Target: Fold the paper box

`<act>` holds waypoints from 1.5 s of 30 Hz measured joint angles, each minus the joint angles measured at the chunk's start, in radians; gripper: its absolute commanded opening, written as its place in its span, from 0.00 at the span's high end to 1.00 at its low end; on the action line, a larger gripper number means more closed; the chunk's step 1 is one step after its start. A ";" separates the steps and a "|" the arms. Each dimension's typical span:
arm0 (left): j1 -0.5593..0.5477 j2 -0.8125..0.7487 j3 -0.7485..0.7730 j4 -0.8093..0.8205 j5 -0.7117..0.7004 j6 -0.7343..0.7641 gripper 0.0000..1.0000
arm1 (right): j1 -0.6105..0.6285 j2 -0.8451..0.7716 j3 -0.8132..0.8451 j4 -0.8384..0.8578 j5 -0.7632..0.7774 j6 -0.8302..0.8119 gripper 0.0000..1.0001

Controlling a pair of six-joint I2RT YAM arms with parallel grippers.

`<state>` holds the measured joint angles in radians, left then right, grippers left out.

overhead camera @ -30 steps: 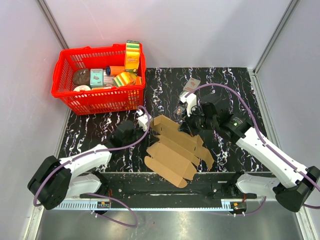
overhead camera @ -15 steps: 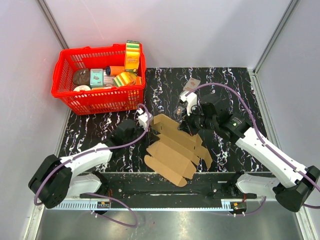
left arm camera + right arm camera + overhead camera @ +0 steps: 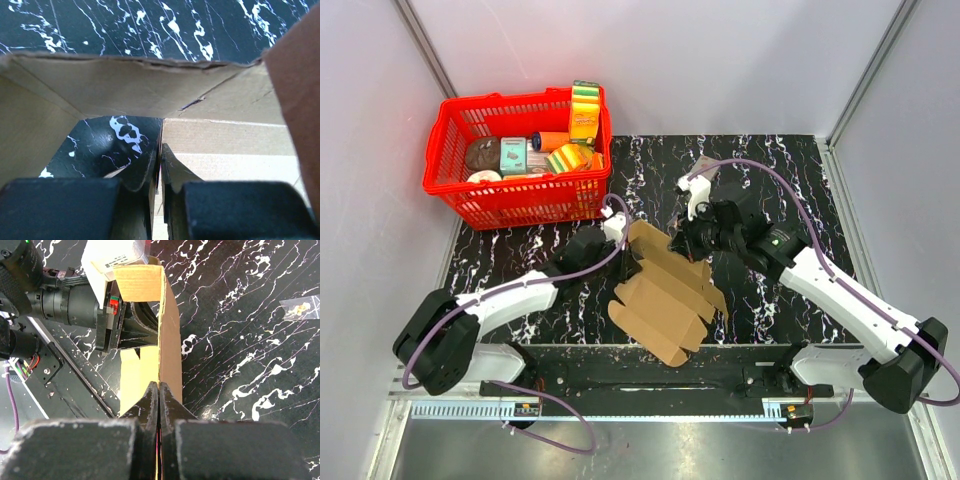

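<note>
The paper box (image 3: 665, 300) is a brown cardboard die-cut sheet lying in front of the arms, with its far end raised off the black marble table (image 3: 780, 180). My left gripper (image 3: 628, 240) is shut on the sheet's far left edge. In the left wrist view its jaws (image 3: 160, 157) pinch a thin cardboard edge, with folded panels (image 3: 220, 135) ahead. My right gripper (image 3: 677, 243) is shut on the far right part of the sheet. In the right wrist view its jaws (image 3: 159, 390) clamp an upright panel (image 3: 170, 340), with the left arm's wrist (image 3: 75, 305) just beyond.
A red basket (image 3: 455, 135) with several groceries stands at the back left of the table. A small clear packet (image 3: 300, 310) lies on the table, to the right in the right wrist view. Grey walls enclose the table on three sides.
Both grippers have moved closer together at the sheet's far end. The far flaps have risen and the whole sheet has shifted a little to the left.
</note>
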<state>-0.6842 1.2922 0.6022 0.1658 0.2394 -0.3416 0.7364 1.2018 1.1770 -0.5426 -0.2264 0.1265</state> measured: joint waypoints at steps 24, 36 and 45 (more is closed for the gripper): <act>-0.259 0.174 0.289 -0.244 -0.785 -0.159 0.84 | 0.001 0.023 0.001 0.115 0.149 0.261 1.00; -0.338 0.220 0.359 -0.304 -1.015 -0.230 0.70 | 0.001 0.026 0.001 0.135 0.158 0.302 1.00; -0.340 0.159 0.326 -0.315 -0.998 -0.258 0.46 | 0.001 0.026 0.000 0.134 0.187 0.254 1.00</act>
<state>-1.0241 1.4517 0.9279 -0.1497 -0.7589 -0.5995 0.7376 1.2282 1.1774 -0.4084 -0.0399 0.3805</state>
